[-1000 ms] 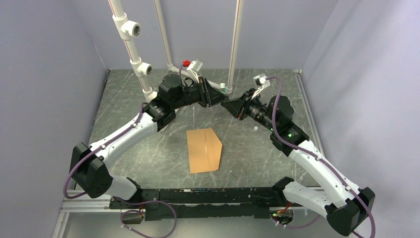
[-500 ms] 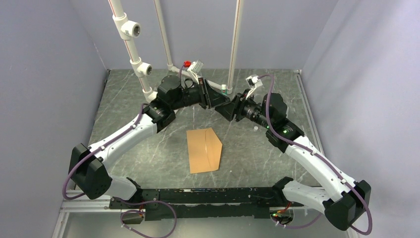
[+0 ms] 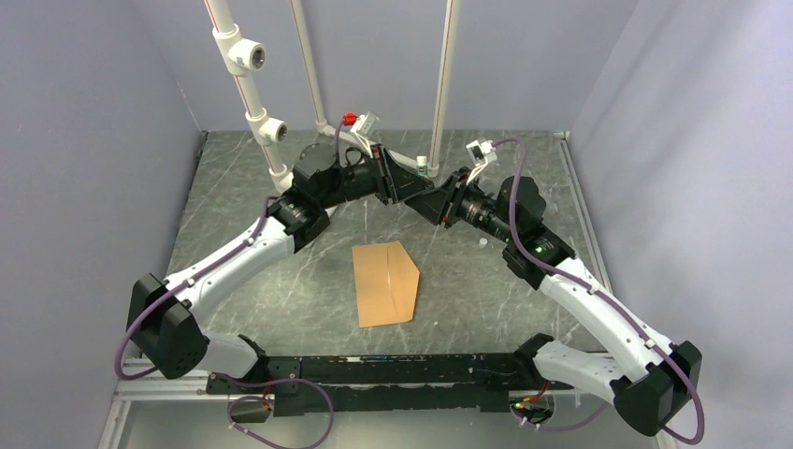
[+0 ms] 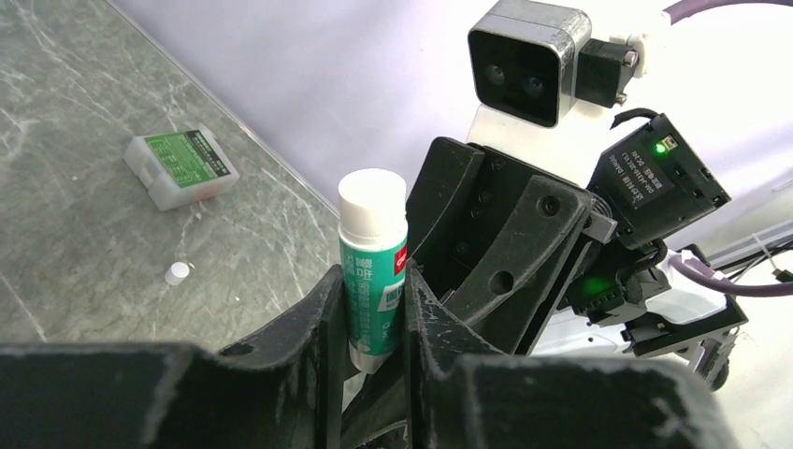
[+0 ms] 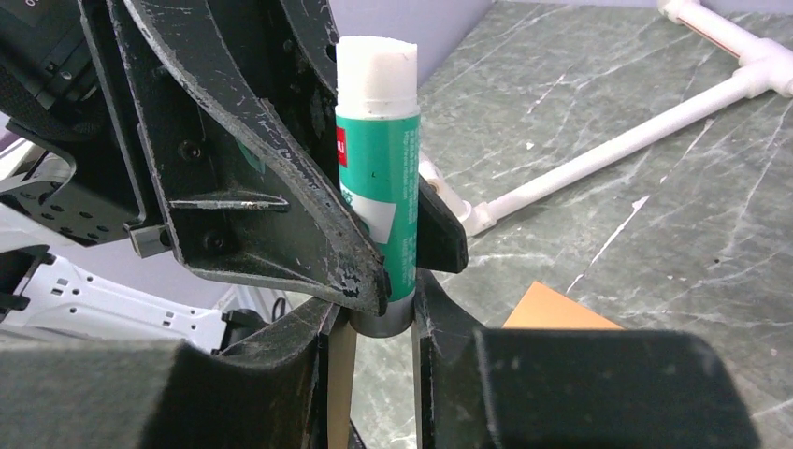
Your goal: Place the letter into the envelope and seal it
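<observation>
The kraft-brown envelope [image 3: 385, 282] lies flat at the table's middle, its pointed flap open to the right; one corner shows in the right wrist view [image 5: 561, 309]. The letter is not in view. At the back, high over the table, my left gripper [image 3: 416, 180] is shut on the body of a green glue stick [image 4: 374, 271] with a white top, held upright. My right gripper [image 3: 432, 199] faces it, and its jaws sit closed round the stick's grey base [image 5: 382, 316]. The stick's white top also shows in the right wrist view [image 5: 377, 65].
A white-and-green box [image 4: 180, 168] and a small white round piece [image 4: 176, 272] lie on the table by the back right wall. White pipes [image 3: 252, 94] rise at the back; one runs along the table [image 5: 636, 140]. Grey walls enclose three sides.
My right gripper has barely moved beside my left gripper. The left arm shifted slightly. The envelope has not moved.
</observation>
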Controlling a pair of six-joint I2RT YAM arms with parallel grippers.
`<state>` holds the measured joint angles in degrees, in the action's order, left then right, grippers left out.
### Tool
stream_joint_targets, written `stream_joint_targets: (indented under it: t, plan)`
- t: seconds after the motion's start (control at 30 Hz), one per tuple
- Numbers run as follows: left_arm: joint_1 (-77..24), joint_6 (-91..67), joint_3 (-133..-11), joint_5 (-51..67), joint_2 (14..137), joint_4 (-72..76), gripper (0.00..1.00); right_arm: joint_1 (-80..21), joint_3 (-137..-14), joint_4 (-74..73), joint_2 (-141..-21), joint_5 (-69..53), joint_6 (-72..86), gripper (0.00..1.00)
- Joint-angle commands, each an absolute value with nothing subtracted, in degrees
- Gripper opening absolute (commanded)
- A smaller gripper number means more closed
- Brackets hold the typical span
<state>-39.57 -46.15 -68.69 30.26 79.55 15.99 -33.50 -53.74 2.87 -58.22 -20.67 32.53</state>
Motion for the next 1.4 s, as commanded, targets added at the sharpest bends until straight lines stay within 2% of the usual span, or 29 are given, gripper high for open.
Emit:
stream_joint_targets:
  t: [0.0, 0.1, 0.17, 0.23, 0.4, 0.57, 0.67, 0.8, 1.0, 1.1, 1.17, 1.2, 1.37]
  plan:
    - [-39.56, -45.77, -68.01, 30.55, 76.35, 15.78, 0.31, -32.8, -55.0, 6.27, -57.11, -17.55, 32.18, 0.0]
    - [-39.13, -46.64, -67.76, 29.1, 75.66, 15.68, 0.55, -32.83, -55.12, 4.63, -56.84, -18.76, 30.63, 0.0]
    - [-38.6, -47.33, -67.55, 29.0, 75.36, 16.78, 0.65, -32.85, -55.03, 4.11, -56.61, -20.14, 30.1, 0.0]
    - [-38.14, -47.33, -67.59, 29.82, 75.47, 17.83, 0.67, -32.83, -54.73, 4.88, -56.72, -21.55, 30.48, 0.0]
    - [-37.38, -46.88, -68.24, 32.52, 76.64, 17.83, 0.61, -32.85, -55.61, 6.55, -58.41, -23.85, 31.23, 0.0]
    - [-37.05, -46.13, -68.5, 32.5, 76.82, 16.44, 0.61, -32.78, -56.82, 6.6, -59.79, -27.24, 31.05, 0.0]
    - [-36.87, -46.49, -68.55, 33.04, 76.94, 17.15, 0.56, -32.79, -56.75, 6.55, -60.07, -28.33, 31.19, 0.0]
    - [-36.8, -46.27, -68.73, 34.99, 77.3, 16.79, 0.43, -32.78, -56.67, 7.26, -59.69, -28.32, 31.59, 0.0]
    - [-36.87, -45.5, -68.89, 37.97, 78.03, 15.67, 0.41, -32.78, -57.79, 7.65, -59.87, -29.95, 31.97, 0.0]
    - [-36.8, -45.37, -69.03, 38.27, 78.05, 16.31, 0.29, -32.76, -58.15, 7.73, -59.97, -30.93, 32.27, 0.0]
    - [-36.84, -45.07, -69.27, 38.51, 78.0, 17.19, 0.07, -32.7, -58.33, 7.82, -59.82, -31.91, 32.56, 0.0]
    - [-36.87, -44.88, -69.01, 38.74, 77.85, 18.32, 0.03, -32.65, -58.5, 7.93, -59.75, -32.62, 32.67, 0.0]
    - [-36.82, -42.6, -67.0, 40.28, 75.27, 23.77, 0.02, -30.05, -59.67, 11.75, -59.74, -46.6, 36.42, 0.0]
